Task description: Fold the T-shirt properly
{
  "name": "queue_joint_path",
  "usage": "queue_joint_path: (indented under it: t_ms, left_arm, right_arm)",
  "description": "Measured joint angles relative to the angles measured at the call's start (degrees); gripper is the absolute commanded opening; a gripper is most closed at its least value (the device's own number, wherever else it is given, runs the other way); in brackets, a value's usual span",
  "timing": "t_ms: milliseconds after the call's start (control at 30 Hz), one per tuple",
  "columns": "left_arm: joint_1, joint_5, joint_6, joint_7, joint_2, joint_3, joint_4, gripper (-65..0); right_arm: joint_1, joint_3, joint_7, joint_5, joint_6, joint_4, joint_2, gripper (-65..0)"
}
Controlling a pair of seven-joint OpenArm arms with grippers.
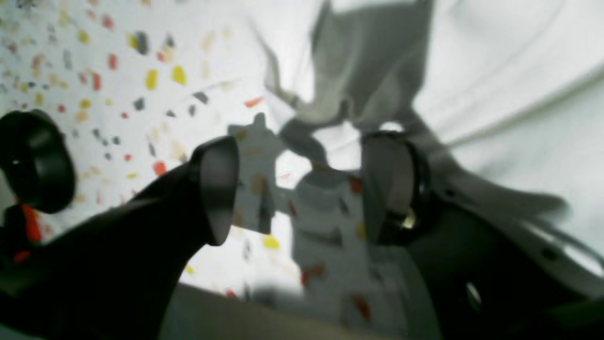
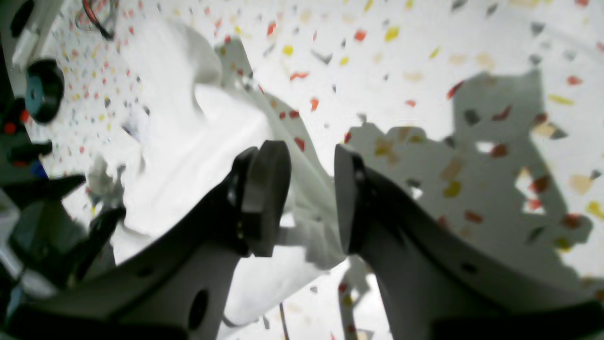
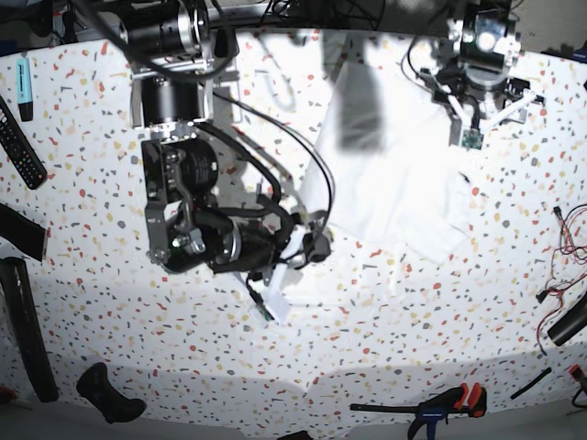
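Note:
The white T-shirt (image 3: 390, 174) lies crumpled on the speckled table, from the far middle toward the centre right. My right gripper (image 3: 316, 246) is at the shirt's left edge. In the right wrist view its jaws (image 2: 306, 198) stand open, with a fold of the shirt (image 2: 188, 156) lying between and below them. My left gripper (image 3: 468, 137) hovers at the shirt's far right edge. In the left wrist view it (image 1: 302, 189) is open and empty over bare table, with the shirt (image 1: 495, 71) just beyond it to the right.
A remote (image 3: 20, 142) and a blue marker (image 3: 25, 87) lie at the far left. Black tools (image 3: 23, 312) lie along the left edge. A black clamp with a red handle (image 3: 431, 408) lies at the front right. Cables (image 3: 564, 229) lie at the right edge.

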Motion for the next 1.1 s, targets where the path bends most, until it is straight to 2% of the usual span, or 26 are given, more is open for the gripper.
queue_joint_path:
  t_ms: [67,167,233,333,433,633,800,933,1100]
  left_arm:
    - [-3.1,0.2,0.2,-1.9,0.0,-0.1,-3.4,-25.9]
    - [-6.9,0.1,0.1,-1.9,-0.3,-0.3,-4.3,-25.9]
    - [-8.5,-0.5,-2.2,-3.6,-0.2,-0.3,-4.5,-25.9]
    - [-10.8,-6.8,-5.8,-9.1,-0.2,-0.3,-4.5,-25.9]
    - [-13.0,-11.0,-8.5,-10.7,0.1,-0.2,-5.9,-25.9]
    - [-17.3,-11.9,-9.7,-13.4,0.5,0.0,-14.9,-25.9]
    - [-21.0,-12.3,-11.3,-18.0,0.5,0.0,-21.5,-25.9]
    - [-23.6,-15.6,-12.7,-16.8,0.4,-0.1,-22.8,-25.9]
    - [-24.5,-16.9,-15.2,-16.2,1.4,-0.3,-22.9,-25.9]
  right_arm:
    - [-0.9,0.0,0.1,0.0,0.0,0.0,0.0,-44.4]
    - [-1.2,0.2,0.1,0.0,0.0,-0.1,0.2,-44.4]
    - [-0.9,0.1,2.2,-2.1,0.0,-0.1,0.2,-44.4]
    - [-0.8,0.2,2.3,-3.0,0.0,-0.1,0.5,-44.4]
    - [-0.9,0.2,1.8,-3.0,0.0,-0.1,0.5,-44.4]
    - [-0.9,0.1,1.2,-2.9,0.0,-0.1,0.7,-44.4]
    - [-0.6,0.4,1.3,-1.9,0.0,-0.1,3.0,-44.4]
    - [-0.6,4.2,1.6,-1.9,0.0,0.2,4.7,-44.4]
    - [-0.4,12.9,0.1,3.1,0.0,0.9,5.8,-44.4]
